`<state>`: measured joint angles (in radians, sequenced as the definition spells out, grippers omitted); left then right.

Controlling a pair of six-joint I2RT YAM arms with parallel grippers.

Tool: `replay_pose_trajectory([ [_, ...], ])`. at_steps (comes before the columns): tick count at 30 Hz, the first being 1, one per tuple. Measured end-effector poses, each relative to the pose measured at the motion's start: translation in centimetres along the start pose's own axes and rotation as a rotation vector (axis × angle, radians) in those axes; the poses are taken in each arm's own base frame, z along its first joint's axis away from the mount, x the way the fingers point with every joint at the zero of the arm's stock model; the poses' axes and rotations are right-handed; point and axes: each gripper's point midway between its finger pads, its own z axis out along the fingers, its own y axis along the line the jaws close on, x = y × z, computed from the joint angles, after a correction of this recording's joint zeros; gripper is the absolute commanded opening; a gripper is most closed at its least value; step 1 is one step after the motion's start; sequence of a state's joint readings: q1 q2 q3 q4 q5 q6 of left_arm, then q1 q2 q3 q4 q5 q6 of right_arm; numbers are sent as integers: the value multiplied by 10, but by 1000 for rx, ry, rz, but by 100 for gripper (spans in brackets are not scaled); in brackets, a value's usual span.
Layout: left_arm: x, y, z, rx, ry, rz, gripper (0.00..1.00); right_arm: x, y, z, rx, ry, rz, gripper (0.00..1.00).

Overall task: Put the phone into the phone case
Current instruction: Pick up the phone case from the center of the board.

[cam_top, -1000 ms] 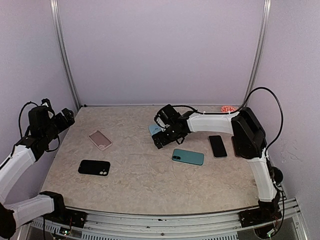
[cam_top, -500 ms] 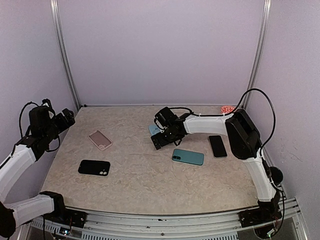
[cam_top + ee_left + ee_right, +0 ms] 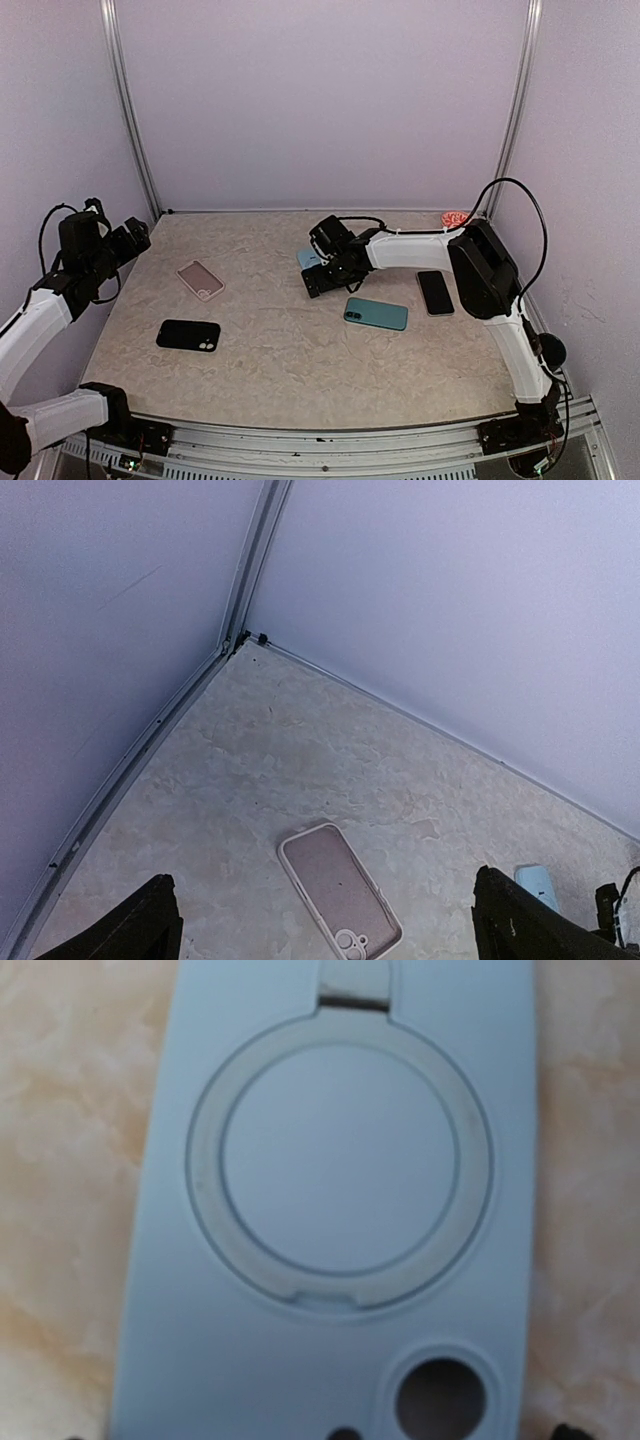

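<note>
A metal rail [image 3: 330,440] runs along the bottom of the overhead view and carries both arm bases. Above it spreads a beige, marble-veined table [image 3: 270,370], flat and matte. Three plain lilac walls [image 3: 320,100] box it in, with a metal post [image 3: 130,120] in each far corner.

Six phone-shaped things lie flat on the table, all apart from one another, a dark one now hidden by the right arm's elbow. Nearest, at lower left, is a black slab [image 3: 188,335] with lenses at its right end; whether it is a phone or a case I cannot tell. Right of centre lies a teal slab [image 3: 376,313] with lenses at its left end, equally unclear. Just beyond it, toward the right edge, a black phone [image 3: 435,292] lies screen up beside the right arm's elbow. At middle left sits a pink case [image 3: 200,280], its raised rim plain in the left wrist view. Farthest, at centre, a pale blue case [image 3: 308,256] lies partly under the right gripper [image 3: 320,280]. It fills the right wrist view, showing a moulded ring and a round camera hole with table behind it. One small red-orange object [image 3: 457,217], too small to name, sits in the far right corner.

There are two grippers. The right gripper's fingers are spread wide just above the pale blue case and hold nothing. The left gripper [image 3: 135,238] is raised at the left edge, its fingers [image 3: 150,925] wide apart with nothing between them.
</note>
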<state>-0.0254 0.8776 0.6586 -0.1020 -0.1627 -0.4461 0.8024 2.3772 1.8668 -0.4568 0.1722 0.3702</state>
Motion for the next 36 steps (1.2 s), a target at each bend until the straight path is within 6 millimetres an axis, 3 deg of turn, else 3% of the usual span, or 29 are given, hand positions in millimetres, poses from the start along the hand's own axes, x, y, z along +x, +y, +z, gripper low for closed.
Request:
replay_pose_trajectory([
  [12, 0, 0, 0, -1, 0, 0, 99, -6, 1, 1, -8, -24, 30, 81],
  [25, -1, 0, -1, -1, -3, 0, 99, -3, -2, 0, -8, -52, 22, 79],
  [31, 1, -8, -3, 27, -1, 13, 99, 12, -6, -31, -35, -34, -3, 79],
  [36, 7, -37, -9, 145, 19, 69, 99, -10, 2, -82, -126, -102, -13, 79],
])
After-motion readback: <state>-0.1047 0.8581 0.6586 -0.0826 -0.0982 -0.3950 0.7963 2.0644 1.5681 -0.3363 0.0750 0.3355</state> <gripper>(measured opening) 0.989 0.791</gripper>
